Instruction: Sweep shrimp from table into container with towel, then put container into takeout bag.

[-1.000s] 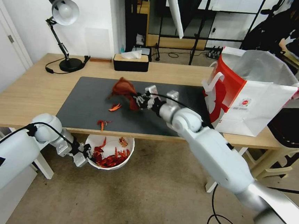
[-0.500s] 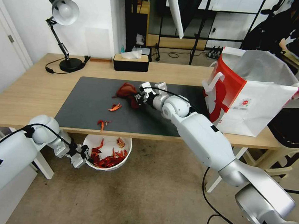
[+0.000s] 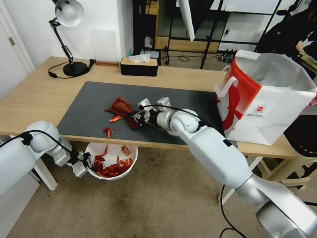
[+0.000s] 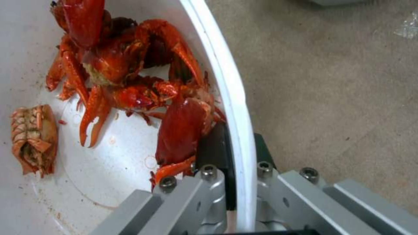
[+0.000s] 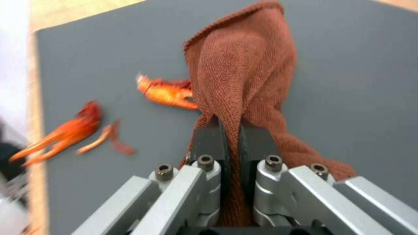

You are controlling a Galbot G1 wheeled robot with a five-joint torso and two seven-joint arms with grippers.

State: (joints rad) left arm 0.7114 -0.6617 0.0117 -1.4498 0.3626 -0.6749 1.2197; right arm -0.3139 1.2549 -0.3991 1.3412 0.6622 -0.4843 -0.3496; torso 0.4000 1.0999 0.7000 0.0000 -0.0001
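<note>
My right gripper [image 3: 135, 116] is shut on the red-brown towel [image 3: 121, 107] [image 5: 244, 78], which drags on the dark mat of the table [image 3: 31, 96]. One shrimp piece [image 3: 115, 118] [image 5: 164, 93] lies right beside the towel. Another shrimp piece [image 3: 108, 131] [image 5: 61, 133] rests near the mat's front edge. Below that edge hangs the white container [image 3: 111, 160] with a pile of red shrimp [image 4: 130, 85] inside. My left gripper [image 3: 84, 163] [image 4: 233, 169] is shut on the container's rim [image 4: 226, 98]. The takeout bag [image 3: 267, 99] stands open on the table's right end.
A black desk lamp [image 3: 68, 33] stands at the table's back left. A black tissue box [image 3: 138, 66] sits at the back middle. White table legs and a cable [image 3: 230, 229] are on the floor under the table.
My right gripper has dragged the towel toward the table's front and left, up to the nearer shrimp piece. The left gripper with the container has shifted slightly left.
</note>
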